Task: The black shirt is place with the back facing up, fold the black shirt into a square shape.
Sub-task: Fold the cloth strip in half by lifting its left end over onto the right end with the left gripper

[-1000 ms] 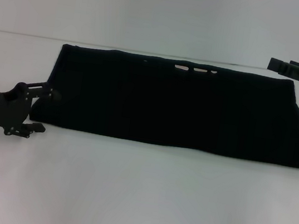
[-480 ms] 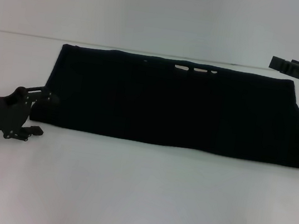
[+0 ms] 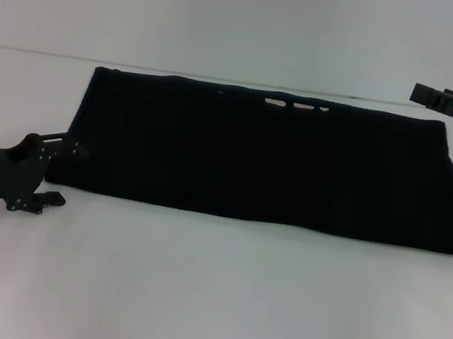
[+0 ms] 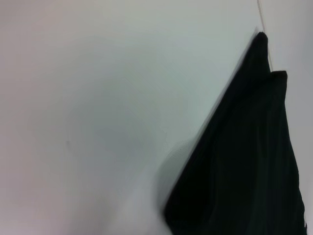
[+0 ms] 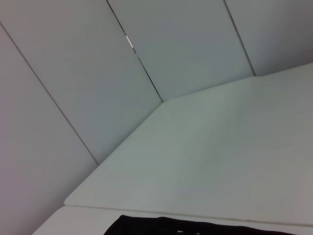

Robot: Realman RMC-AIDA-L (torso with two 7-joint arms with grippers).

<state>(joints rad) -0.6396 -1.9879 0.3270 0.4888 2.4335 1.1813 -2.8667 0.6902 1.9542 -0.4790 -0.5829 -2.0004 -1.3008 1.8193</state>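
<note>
Bare lab-like test space: plain white table [image 3: 206, 303], blank pale panelled walls [image 5: 146, 49].

black shirt [image 3: 262, 158], folded wide rectangle, lying flat

Bench [image 3: 208, 295]: white, plain and matte, spreading out wide in front of me, bare along its near stretch in my head view.
Bench, from my left wrist [image 4: 98, 122]: the same white top, smooth, with a soft shadow lying on it.
Wall [image 3: 249, 19]: pale grey, rising straight behind the bench's far edge.
Wall panels [image 5: 186, 44]: flat grey sheets from my right wrist, parted by thin dark seams that run down to the bench's back edge.
</note>
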